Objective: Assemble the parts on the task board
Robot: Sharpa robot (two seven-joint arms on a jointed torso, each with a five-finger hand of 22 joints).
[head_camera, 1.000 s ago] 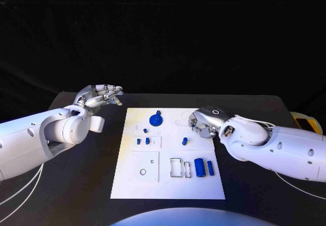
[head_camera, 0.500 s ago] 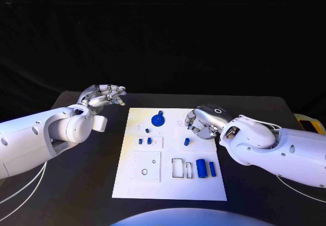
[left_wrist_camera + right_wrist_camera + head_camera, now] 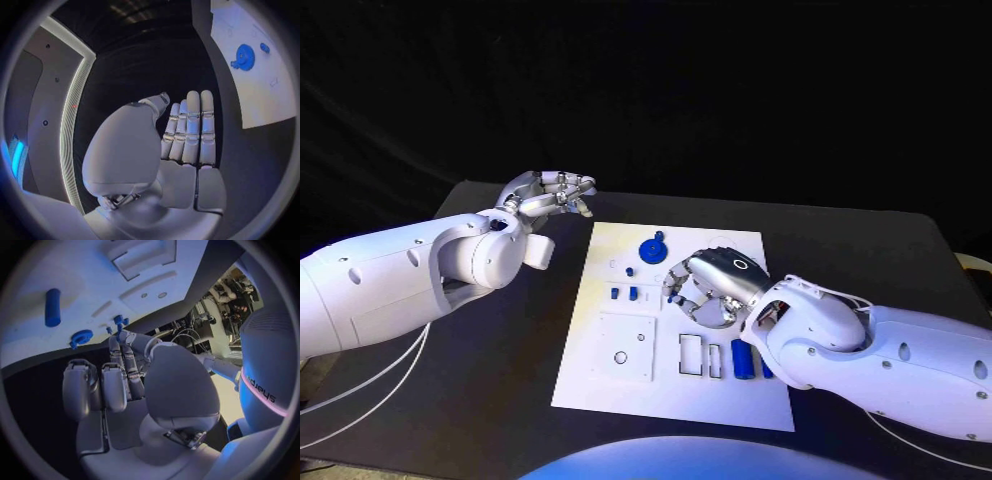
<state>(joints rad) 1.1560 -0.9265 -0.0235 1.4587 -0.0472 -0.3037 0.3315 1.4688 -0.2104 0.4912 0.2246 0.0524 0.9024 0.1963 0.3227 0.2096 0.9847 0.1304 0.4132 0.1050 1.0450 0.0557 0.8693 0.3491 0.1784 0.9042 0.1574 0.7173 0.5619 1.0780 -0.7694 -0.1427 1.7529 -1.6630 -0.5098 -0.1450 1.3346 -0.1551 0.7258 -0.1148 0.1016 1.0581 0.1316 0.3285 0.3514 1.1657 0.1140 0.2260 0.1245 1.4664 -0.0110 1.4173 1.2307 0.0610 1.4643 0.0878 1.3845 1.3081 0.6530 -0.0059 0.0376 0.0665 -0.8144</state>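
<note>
White rectangular task board (image 3: 661,390) lies flat at the middle of the black table (image 3: 473,400). A round blue disc-shaped part (image 3: 651,248) sits near its far end. Two small blue pegs (image 3: 623,293) stand mid-board. A blue cylinder (image 3: 741,359) lies near the right edge.

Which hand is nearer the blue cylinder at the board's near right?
Right. The right hand hovers over the board just beyond the blue cylinder; the left hand is off the board's far left corner.

Parts (image 3: 744,358) on task board (image 3: 625,400); right robot hand (image 3: 708,287) seemingly above its middle.
</note>
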